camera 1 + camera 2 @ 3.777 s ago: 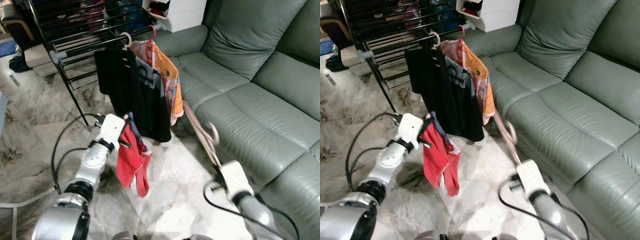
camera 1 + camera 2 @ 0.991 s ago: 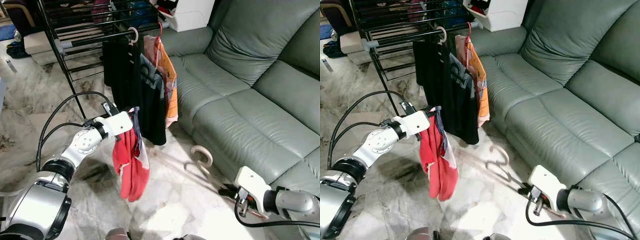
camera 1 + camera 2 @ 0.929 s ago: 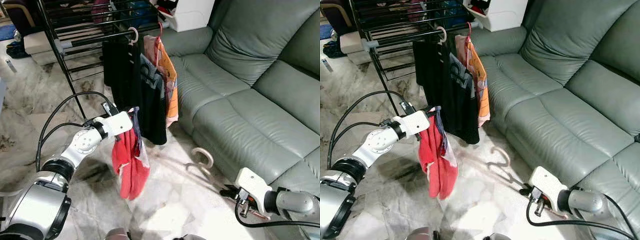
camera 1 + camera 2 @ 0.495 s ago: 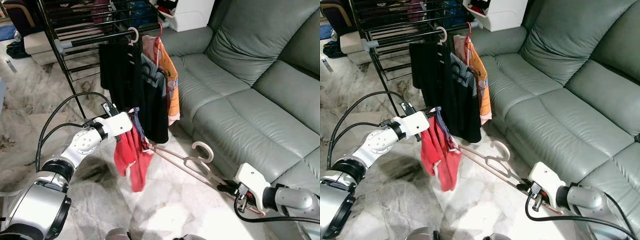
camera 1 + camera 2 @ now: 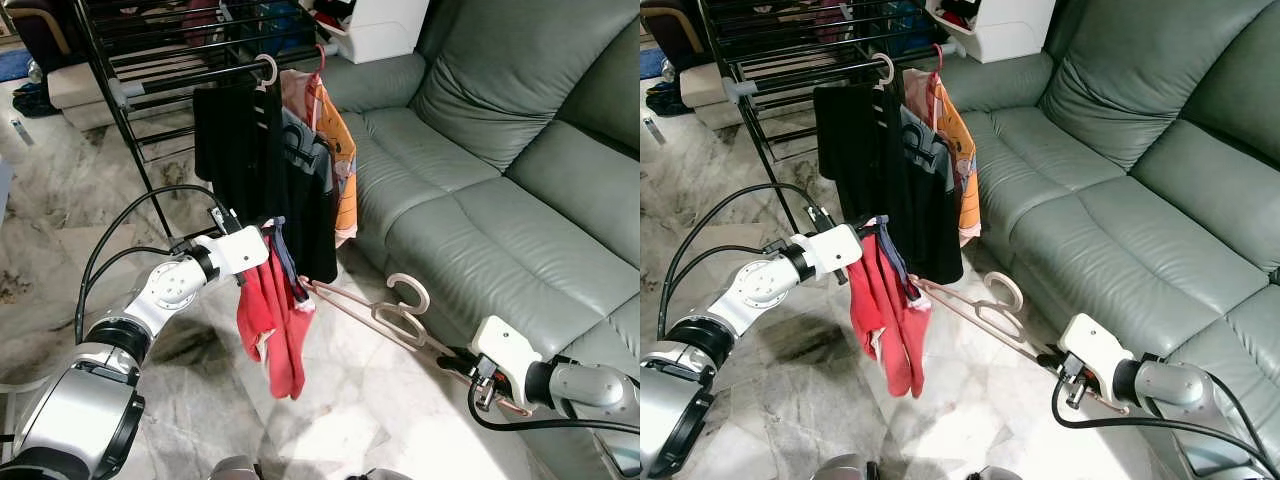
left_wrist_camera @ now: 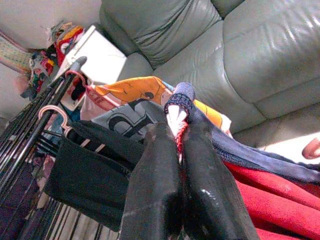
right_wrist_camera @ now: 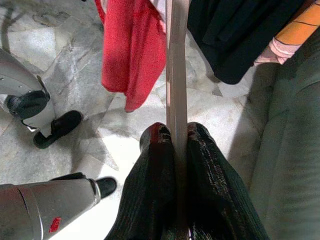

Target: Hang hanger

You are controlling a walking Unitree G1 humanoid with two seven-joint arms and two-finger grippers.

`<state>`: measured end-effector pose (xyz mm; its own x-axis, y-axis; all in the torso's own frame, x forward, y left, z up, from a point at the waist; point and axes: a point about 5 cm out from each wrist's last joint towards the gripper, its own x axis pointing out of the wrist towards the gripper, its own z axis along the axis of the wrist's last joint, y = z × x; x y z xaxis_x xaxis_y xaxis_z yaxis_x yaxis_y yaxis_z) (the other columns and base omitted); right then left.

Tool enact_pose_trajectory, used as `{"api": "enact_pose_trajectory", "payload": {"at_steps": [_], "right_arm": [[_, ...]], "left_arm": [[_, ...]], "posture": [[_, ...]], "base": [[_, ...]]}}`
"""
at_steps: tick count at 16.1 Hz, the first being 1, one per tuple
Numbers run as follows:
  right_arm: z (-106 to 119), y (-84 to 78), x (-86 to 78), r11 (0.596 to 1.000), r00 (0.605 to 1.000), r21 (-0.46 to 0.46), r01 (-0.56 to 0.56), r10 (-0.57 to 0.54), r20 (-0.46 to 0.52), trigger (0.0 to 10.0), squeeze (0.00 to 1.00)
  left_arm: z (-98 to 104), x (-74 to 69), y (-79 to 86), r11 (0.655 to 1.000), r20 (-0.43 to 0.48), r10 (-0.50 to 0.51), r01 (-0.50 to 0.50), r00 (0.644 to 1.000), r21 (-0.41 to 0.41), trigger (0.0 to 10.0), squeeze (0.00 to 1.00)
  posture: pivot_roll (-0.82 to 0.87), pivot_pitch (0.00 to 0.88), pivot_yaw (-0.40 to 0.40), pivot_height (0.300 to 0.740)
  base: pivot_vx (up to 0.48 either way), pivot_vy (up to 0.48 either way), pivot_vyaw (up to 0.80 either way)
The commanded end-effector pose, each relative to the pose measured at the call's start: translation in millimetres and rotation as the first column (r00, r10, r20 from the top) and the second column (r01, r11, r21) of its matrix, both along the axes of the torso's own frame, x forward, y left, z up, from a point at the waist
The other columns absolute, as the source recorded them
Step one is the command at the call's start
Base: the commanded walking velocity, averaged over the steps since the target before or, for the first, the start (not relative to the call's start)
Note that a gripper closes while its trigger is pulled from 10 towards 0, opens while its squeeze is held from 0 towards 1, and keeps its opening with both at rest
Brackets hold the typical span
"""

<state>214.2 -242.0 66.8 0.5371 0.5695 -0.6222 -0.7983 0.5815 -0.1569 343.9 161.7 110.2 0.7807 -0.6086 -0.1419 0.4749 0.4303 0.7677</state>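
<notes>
My left gripper [image 5: 264,238] is shut on the navy collar of a red garment [image 5: 274,330], which hangs in the air in front of the drying rack; the left wrist view has the fingers [image 6: 157,165] pinching the collar [image 6: 179,102]. My right gripper [image 5: 460,359], low beside the sofa, is shut on one end of a pale pink hanger [image 5: 385,315]. That hanger runs level toward the garment, hook [image 5: 411,291] pointing up. Its far tip meets the garment's neck opening [image 5: 300,288]. In the right wrist view the hanger arm [image 7: 176,75] leads to the red cloth [image 7: 132,55].
A black drying rack [image 5: 150,80] stands behind, with a black shirt [image 5: 240,150] and an orange garment [image 5: 338,150] on hangers on its rail. A grey-green leather sofa [image 5: 500,180] lies along the right. Black cables [image 5: 120,240] loop from my left arm over the marble floor [image 5: 350,420].
The right gripper has lifted and swung the hanger leftward, so its far tip now reaches the red garment's neck. The left gripper and garment shifted slightly right.
</notes>
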Motion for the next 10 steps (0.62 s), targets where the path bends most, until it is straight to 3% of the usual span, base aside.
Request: {"api": "enact_pose_trajectory", "payload": {"at_steps": [1,5,10], "right_arm": [[2.8,-1.3,3.4,1.000,1.000,0.002,0.011,-0.011,0.022,10.0,0.00],[-1.1,-1.6,1.0,1.000,1.000,0.010,0.012,-0.012,0.005,10.0,0.00],[5.3,4.2,-1.9,0.995,1.000,0.098,0.006,-0.003,-0.024,10.0,0.00]], "left_arm": [[11.8,4.8,-4.3,1.000,0.035,-0.028,0.028,0.999,-0.003,10.0,0.00],[14.3,5.0,-8.5,0.999,0.046,-0.045,0.046,0.998,-0.013,10.0,0.00],[12.4,5.3,-5.6,1.000,0.041,-0.028,0.028,0.999,-0.006,10.0,0.00]], "posture": [[-0.13,0.000,-0.005,0.740],[-0.13,0.000,-0.005,0.740],[-0.13,0.000,-0.005,0.740]], "base": [[0.000,0.000,0.00],[0.000,0.000,0.00],[0.000,0.000,0.00]]}}
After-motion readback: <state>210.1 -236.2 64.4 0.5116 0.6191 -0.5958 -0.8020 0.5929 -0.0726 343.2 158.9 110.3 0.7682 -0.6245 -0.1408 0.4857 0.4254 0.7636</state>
